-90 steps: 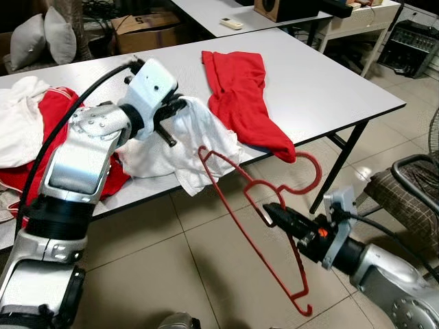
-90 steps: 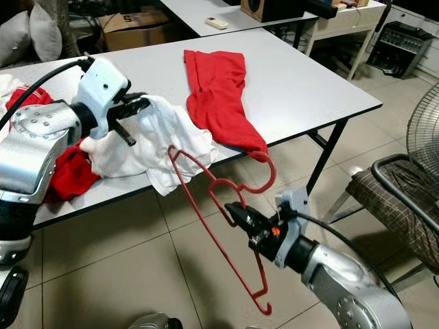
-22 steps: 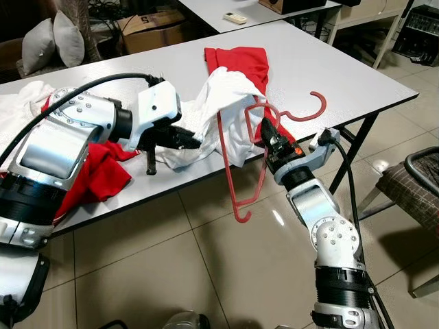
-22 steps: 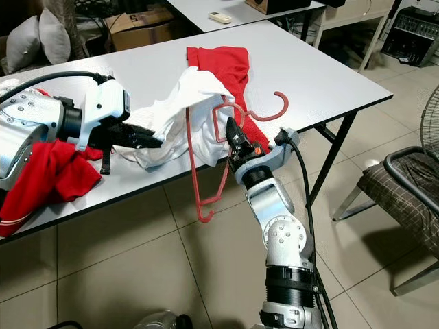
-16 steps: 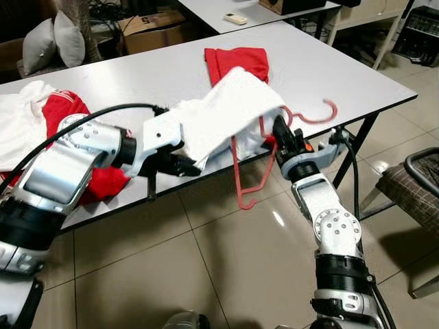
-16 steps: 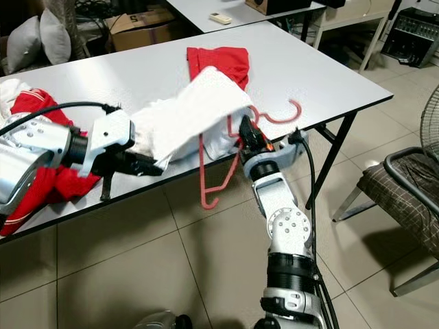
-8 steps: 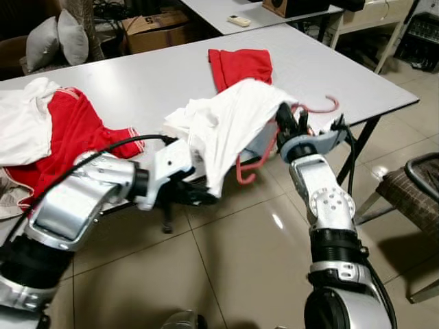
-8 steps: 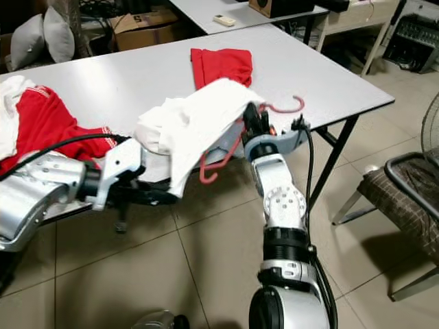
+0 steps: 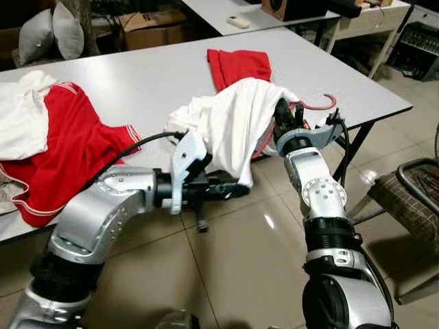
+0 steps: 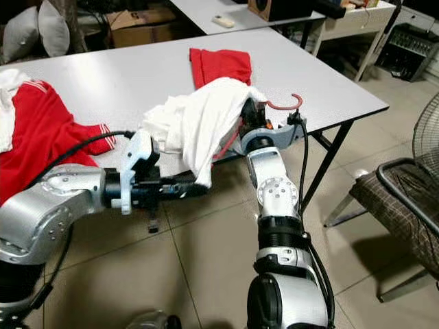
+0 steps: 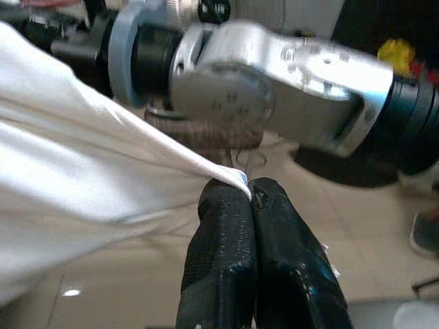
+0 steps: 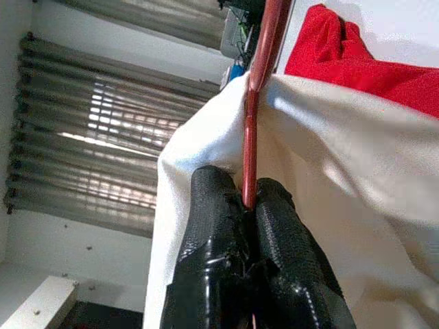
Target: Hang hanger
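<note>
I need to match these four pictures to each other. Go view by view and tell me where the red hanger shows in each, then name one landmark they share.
Left eye view: red hanger, hook poking out right of the draped white shirt.
Right eye view: hook over the tabletop.
Left wrist view: cannot make it out; left gripper pinches shirt hem.
Right wrist view: red bar rising from the right gripper.
Shared landmark: the white shirt.

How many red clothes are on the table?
2: a red shirt with white stripes at the table's left end, and a red garment at the far edge beyond the white shirt. More may be hidden under it.
</note>
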{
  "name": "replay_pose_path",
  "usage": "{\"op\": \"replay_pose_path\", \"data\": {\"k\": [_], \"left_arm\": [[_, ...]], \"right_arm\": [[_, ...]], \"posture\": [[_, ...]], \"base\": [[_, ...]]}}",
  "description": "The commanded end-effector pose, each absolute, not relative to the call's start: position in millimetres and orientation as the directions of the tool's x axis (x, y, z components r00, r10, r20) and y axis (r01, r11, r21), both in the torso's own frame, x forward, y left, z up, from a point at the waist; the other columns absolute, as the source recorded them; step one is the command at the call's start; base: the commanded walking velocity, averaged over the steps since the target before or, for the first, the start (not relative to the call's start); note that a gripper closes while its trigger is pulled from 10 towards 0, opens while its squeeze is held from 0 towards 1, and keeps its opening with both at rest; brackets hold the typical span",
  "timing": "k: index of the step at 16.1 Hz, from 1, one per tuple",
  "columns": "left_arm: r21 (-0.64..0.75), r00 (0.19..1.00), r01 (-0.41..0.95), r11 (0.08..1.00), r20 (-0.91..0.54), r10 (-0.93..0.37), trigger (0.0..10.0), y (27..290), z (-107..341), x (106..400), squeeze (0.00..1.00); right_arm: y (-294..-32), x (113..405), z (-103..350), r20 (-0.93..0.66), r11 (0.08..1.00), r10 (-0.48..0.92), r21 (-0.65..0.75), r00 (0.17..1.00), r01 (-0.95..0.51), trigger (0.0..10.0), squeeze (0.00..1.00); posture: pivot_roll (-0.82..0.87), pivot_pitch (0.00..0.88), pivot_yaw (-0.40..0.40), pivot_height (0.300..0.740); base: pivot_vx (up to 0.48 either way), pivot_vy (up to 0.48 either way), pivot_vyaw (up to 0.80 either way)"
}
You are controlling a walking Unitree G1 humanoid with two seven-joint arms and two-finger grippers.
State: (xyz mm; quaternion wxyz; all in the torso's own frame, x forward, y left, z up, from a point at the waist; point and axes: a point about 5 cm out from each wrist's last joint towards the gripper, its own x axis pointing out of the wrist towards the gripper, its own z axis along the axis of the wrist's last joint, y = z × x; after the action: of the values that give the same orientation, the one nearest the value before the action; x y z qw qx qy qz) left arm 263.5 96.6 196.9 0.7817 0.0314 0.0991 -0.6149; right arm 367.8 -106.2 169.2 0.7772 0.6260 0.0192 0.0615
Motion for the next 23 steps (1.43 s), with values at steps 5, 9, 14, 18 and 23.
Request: {"op": "replay_pose_path", "data": {"k": [5,9,14,18,23], "left_arm": [[-0.084,0.156,0.983,0.165,-0.108,-0.982,4.0,68.4,209.4,255.8,0.0],[-0.095,0.197,0.973,0.212,-0.151,-0.969,10.0,65.6,205.3,261.8,1.0],[-0.073,0.215,0.968,0.241,-0.258,-0.942,10.0,72.4,194.7,262.8,1.0],[0.067,0.379,0.923,0.379,-0.327,-0.866,10.0,79.4,191.3,281.1,1.0],[0.262,0.366,0.92,0.291,-0.313,-0.876,10.0,89.2,210.0,275.0,1.0]], "right_arm": [[-50.7,370.6,203.8,0.133,0.149,0.225,0.974,0.965,-0.168,10.0,0.0],[-50.1,366.9,210.0,0.213,0.125,0.256,0.96,0.943,-0.251,10.0,0.0],[-57.5,370.1,217.8,0.257,0.144,0.229,0.945,0.939,-0.294,10.0,0.0],[-60.4,370.9,220.3,0.267,0.259,0.241,0.909,0.933,-0.327,10.0,0.0],[-65.5,369.3,218.3,0.27,0.335,0.242,0.878,0.932,-0.341,10.0,0.0]], "posture": [[0.02,0.0,-0.016,0.74],[0.02,0.0,-0.01,0.74],[0.03,0.0,-0.001,0.74],[0.02,0.0,0.005,0.74],[0.01,0.0,0.016,0.74]], "base": [[0.0,0.0,0.0],[0.0,0.0,0.0],[0.0,0.0,0.0],[0.0,0.0,0.0],[0.0,0.0,0.0]]}}
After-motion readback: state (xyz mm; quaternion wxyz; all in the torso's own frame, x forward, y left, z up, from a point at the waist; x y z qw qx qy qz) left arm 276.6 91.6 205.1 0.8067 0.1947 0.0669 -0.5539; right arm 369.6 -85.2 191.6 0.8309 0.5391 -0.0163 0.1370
